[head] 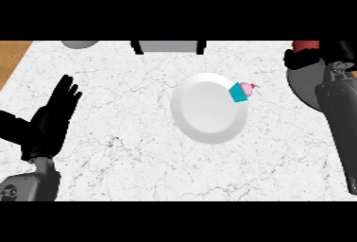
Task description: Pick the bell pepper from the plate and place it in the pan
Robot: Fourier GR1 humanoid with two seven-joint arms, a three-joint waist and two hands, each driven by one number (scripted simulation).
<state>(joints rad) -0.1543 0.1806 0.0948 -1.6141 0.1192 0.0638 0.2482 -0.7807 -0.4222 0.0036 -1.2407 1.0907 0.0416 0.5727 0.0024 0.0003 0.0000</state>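
The white plate lies in the middle of the counter with nothing on its face. At the far right sits the grey pan, its long dark handle running toward the lower edge. My right hand is at the top right over the pan's far rim, curled round the red bell pepper, of which only a small part shows. My left hand rests open at the left, fingers up, away from the plate.
A pink cupcake in a teal wrapper stands against the plate's right rim. A grey bowl and a grey box with black sides sit at the counter's far edge. Wooden floor shows past the left corner.
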